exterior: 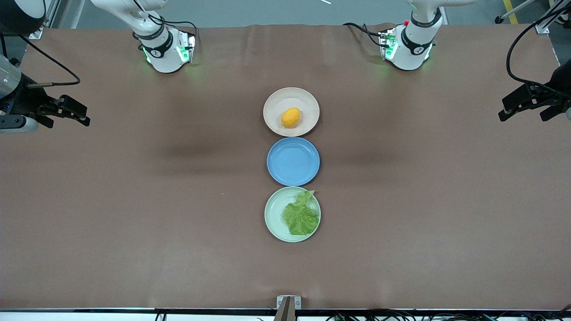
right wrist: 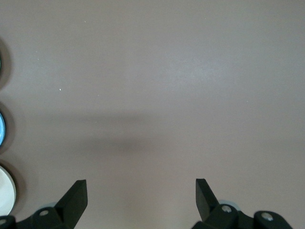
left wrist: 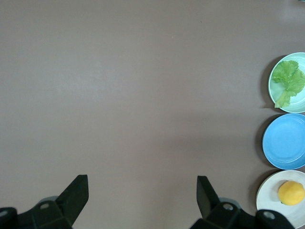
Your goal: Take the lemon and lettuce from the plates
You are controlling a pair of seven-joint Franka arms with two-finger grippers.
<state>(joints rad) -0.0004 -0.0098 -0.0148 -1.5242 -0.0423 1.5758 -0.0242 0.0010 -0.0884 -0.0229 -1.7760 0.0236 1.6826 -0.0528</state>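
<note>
The lemon (exterior: pixel 291 117) lies on the beige-pink plate (exterior: pixel 273 102), the plate nearest the robots' bases. The lettuce (exterior: pixel 301 217) lies on the mint green plate (exterior: pixel 273 214), the one nearest the front camera. My left gripper (exterior: pixel 521 117) is open and empty over the left arm's end of the table. My right gripper (exterior: pixel 84 114) is open and empty over the right arm's end. The left wrist view shows the left gripper (left wrist: pixel 142 191) over bare table, with the lettuce (left wrist: pixel 289 81) and lemon (left wrist: pixel 291 192) off at one edge. The right wrist view shows the right gripper (right wrist: pixel 141 193) over bare table.
An empty blue plate (exterior: pixel 293 161) sits between the two task plates, in a line down the table's middle; it also shows in the left wrist view (left wrist: pixel 286 141). A brown cloth (exterior: pixel 134 200) covers the table. Only plate rims (right wrist: pixel 5 193) show in the right wrist view.
</note>
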